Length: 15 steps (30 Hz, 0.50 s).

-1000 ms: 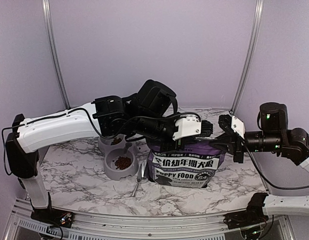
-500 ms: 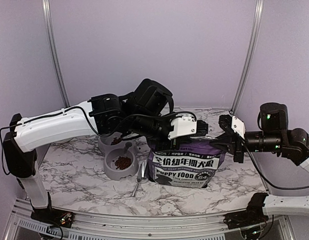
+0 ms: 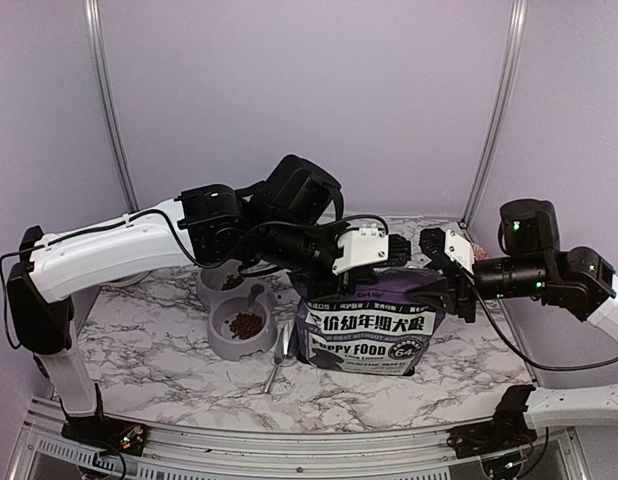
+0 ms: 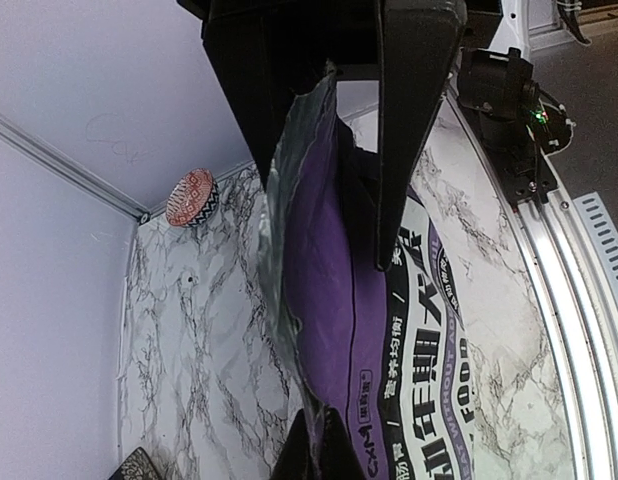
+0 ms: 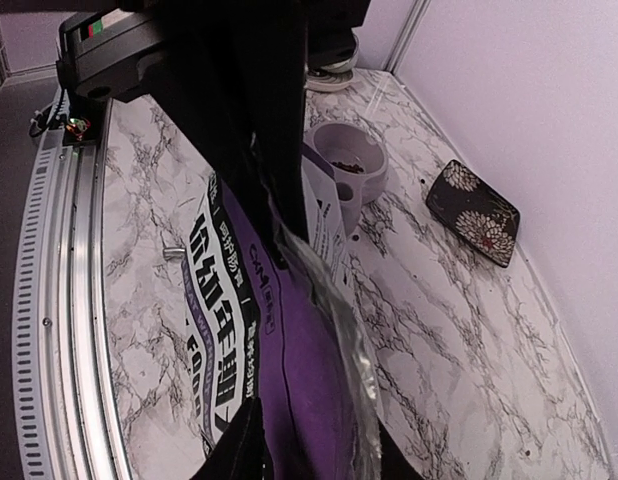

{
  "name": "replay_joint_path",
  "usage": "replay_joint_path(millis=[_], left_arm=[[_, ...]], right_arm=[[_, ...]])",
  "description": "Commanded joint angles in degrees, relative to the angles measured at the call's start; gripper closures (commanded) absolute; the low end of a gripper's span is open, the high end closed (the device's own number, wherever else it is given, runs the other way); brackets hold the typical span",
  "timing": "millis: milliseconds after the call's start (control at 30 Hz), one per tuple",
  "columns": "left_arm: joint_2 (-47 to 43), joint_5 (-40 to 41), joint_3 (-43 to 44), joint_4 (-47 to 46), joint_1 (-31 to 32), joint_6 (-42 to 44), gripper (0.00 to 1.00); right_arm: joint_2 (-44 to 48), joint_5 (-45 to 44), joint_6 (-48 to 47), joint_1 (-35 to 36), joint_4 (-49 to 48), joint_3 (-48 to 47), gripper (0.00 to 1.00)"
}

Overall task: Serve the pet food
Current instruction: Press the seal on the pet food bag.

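The purple-and-white "PUPPY FOOD" bag (image 3: 361,335) stands upright on the marble table. My left gripper (image 3: 394,250) is shut on the bag's top edge, pinching it in the left wrist view (image 4: 324,452). My right gripper (image 3: 441,280) is at the bag's top right corner. Its fingers stand apart, one on each side of the bag top (image 5: 314,440), and do not pinch it. Pet food (image 3: 246,325) lies as a small heap in the near cup of the grey double bowl (image 3: 221,340). It also shows in the right wrist view (image 5: 344,165).
The metal scoop (image 3: 279,355) lies on the table between bowl and bag. A dark flowered tray (image 5: 476,212) lies by the back wall. A red patterned round dish (image 4: 192,196) sits in the far corner. A metal rail (image 3: 289,440) runs along the table's near edge.
My right gripper has moved left onto the bag's top right corner. My left gripper, still holding the bag top, has shifted slightly left.
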<state>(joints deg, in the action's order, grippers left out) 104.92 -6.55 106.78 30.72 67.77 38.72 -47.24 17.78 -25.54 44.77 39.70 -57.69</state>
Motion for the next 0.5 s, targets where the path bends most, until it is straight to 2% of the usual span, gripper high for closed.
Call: replay_joint_path(millis=[0, 333, 467], left_arm=[[-1.64, 0.1, 0.05, 5.81, -1.23, -0.99, 0.97], [-3.06, -2.26, -1.49, 3.8, -1.23, -1.3, 0.99], [-3.38, -1.88, -2.24, 3.23, -1.23, -1.02, 0.99]], right_arm=[[-2.47, 2.95, -0.73, -0.15, -3.4, -3.33, 0.74], [-6.54, 5.03, -1.46, -0.13, -4.55, -4.12, 0.86], [-6.64, 4.6, -1.98, -0.06, -3.51, -4.76, 0.95]])
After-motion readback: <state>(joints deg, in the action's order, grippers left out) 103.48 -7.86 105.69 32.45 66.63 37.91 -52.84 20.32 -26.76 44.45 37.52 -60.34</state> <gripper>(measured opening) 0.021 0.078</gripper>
